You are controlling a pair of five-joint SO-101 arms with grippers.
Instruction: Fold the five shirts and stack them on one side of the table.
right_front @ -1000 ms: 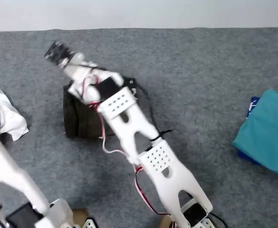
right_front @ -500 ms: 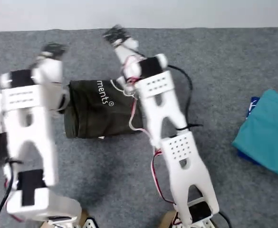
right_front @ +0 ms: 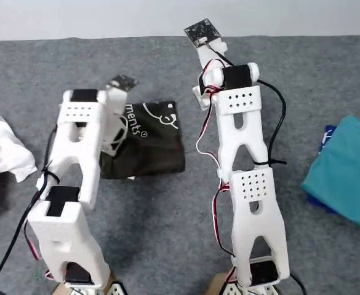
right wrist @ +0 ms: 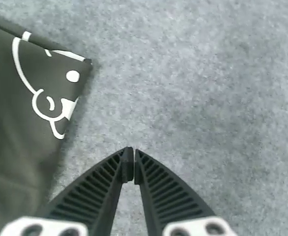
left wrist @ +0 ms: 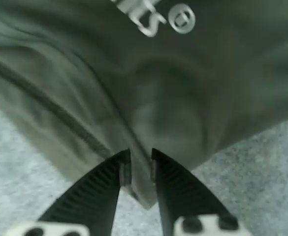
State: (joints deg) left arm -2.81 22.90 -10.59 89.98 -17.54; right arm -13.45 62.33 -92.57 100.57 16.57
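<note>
On the grey surface (right_front: 167, 246), the left jaws are opening over an edge of the folded dark shirt (left wrist: 183, 88). They appear to have no fold of cloth pinched between them yet, though the close view is making this hard to confirm. Farther off, the right jaws are resting together over bare surface, just beside the shirt's printed corner. The high view is also showing a crumpled white shirt (right_front: 4, 150) at its left edge and a folded teal shirt (right_front: 349, 172) well apart at its right.
</note>
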